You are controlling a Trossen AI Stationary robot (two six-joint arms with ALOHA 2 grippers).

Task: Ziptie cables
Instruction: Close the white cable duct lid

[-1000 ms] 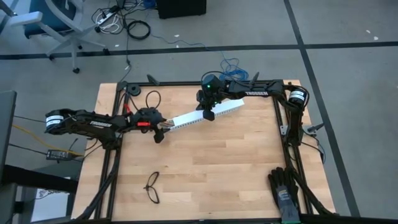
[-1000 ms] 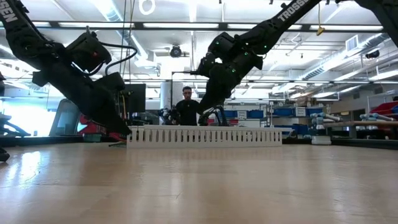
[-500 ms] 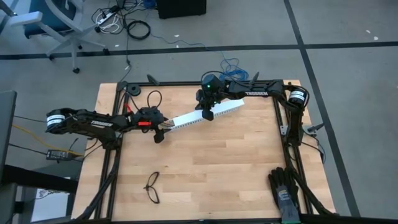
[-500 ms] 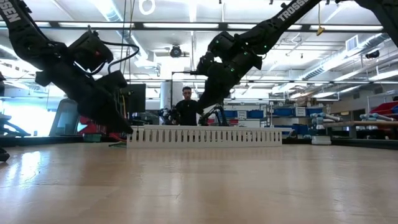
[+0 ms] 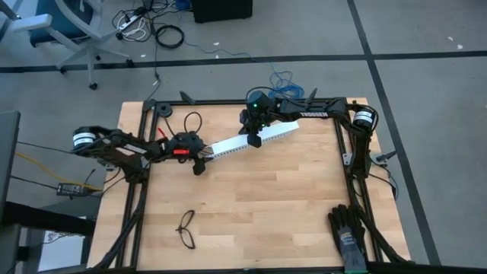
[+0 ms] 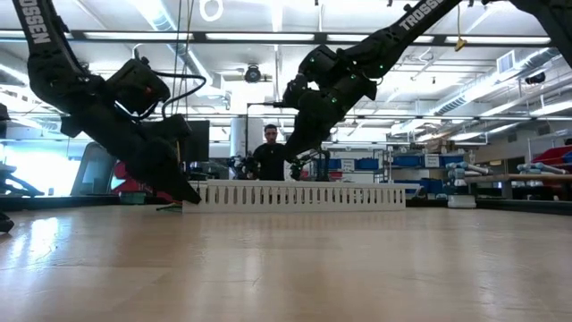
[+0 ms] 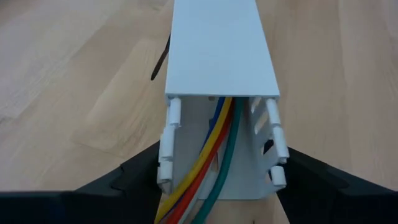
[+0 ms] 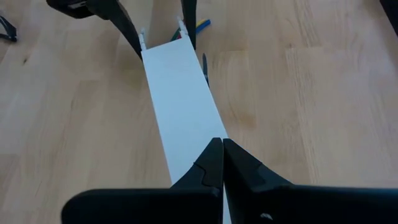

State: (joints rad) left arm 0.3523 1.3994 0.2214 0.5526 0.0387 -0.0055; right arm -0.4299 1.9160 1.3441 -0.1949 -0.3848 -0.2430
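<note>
Nearest us, black glasses point(image 5: 186, 230) lie on the tabletop point(image 5: 259, 205). Farther back, our left end effector point(image 5: 200, 161) stands spread astride the white duct's point(image 5: 247, 141) left end, where the cables point(image 7: 211, 155) run inside, mostly hidden. Our right end effector point(image 8: 222, 163), pressed together, hovers above the duct's cover. A dark strip point(image 7: 160, 57), perhaps the ziptie, peeks out beside it.

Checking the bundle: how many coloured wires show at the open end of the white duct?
4 wires: blue, yellow, orange and green, side by side inside the white duct, running out its open end. More may be hidden under the cover.
</note>
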